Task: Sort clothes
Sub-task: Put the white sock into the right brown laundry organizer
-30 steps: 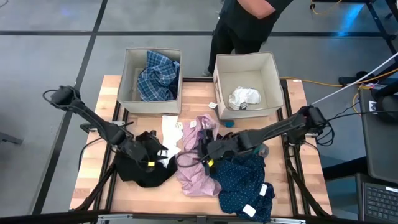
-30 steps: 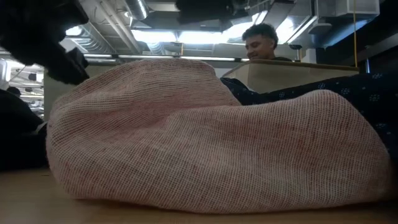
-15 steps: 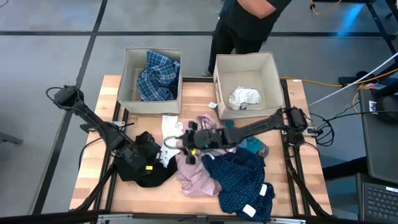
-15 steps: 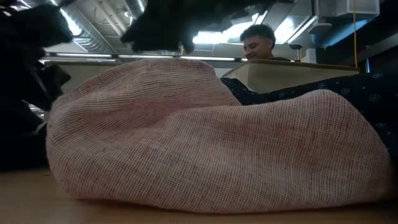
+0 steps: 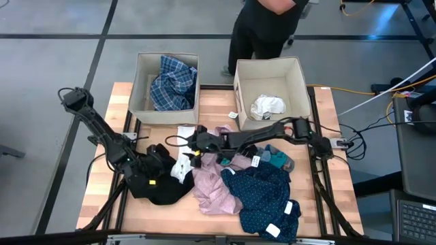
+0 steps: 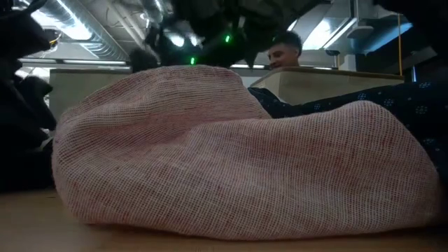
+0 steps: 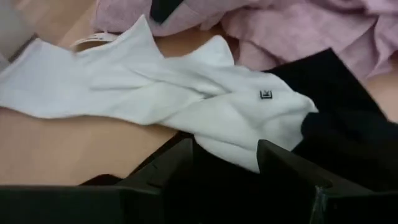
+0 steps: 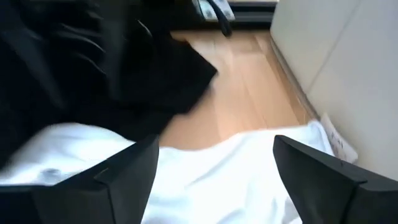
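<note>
White garment (image 5: 182, 165) flat on table centre, between black garment (image 5: 160, 189) and pink shirt (image 5: 214, 190); soft, light, limp, so pinch bunched fold. Right gripper (image 5: 193, 143) above it, fingers apart. Left gripper (image 5: 158, 165) fingers apart, probably empty

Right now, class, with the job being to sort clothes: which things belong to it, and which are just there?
Job: white garment, black garment, pink shirt, navy dotted piece, teal socks, plaid shirt, two beige bins.
Just there: paper tag, person.
</note>
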Robot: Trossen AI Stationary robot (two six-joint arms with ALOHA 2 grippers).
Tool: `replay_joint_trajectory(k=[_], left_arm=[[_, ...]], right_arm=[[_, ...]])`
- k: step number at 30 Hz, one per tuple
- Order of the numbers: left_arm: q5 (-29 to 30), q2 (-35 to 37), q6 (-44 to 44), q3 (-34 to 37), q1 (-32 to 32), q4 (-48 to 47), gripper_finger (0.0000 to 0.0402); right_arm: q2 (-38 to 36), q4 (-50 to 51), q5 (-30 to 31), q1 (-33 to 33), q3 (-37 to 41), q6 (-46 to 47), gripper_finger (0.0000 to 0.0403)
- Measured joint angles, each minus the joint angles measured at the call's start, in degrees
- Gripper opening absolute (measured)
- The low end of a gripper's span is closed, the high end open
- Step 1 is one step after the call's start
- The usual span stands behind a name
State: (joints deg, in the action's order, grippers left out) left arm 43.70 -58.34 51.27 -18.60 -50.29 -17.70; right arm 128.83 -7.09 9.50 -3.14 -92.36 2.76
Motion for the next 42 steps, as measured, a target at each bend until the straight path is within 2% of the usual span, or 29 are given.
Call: replay_joint_trajectory(k=[7,11,16,19,28,36,42], left_arm=[[4.8,1.0,-5.9,9.1,-0.3,23.8,0.0172],[8.9,1.0,-5.7,12.7,-0.3,31.3,0.0172],[13.3,0.9,-1.3,13.8,-0.3,32.3,0.0172],[12.3,0.9,-2.4,13.8,-0.4,32.3,0.0172],[11.4,0.9,-1.5,13.8,-0.4,32.2,0.0172],[9.8,0.9,-0.5,13.8,-0.4,32.1,0.0172],[9.8,0.9,-0.4,13.8,-0.4,31.9,0.0172]], right_arm=[[4.0,-0.2,-0.3,1.4,-0.1,0.0,0.0319],[5.0,-0.3,1.5,1.4,-0.1,0.1,0.0319],[5.0,-1.6,1.2,1.3,-0.1,4.7,0.0319],[5.0,-3.3,-1.1,1.3,-0.2,5.5,0.0319],[6.8,1.3,-1.5,1.3,-5.2,7.5,0.0319],[8.1,11.7,4.6,1.4,-6.6,7.4,0.0319],[8.1,11.0,1.8,1.3,-6.6,7.0,0.0319]])
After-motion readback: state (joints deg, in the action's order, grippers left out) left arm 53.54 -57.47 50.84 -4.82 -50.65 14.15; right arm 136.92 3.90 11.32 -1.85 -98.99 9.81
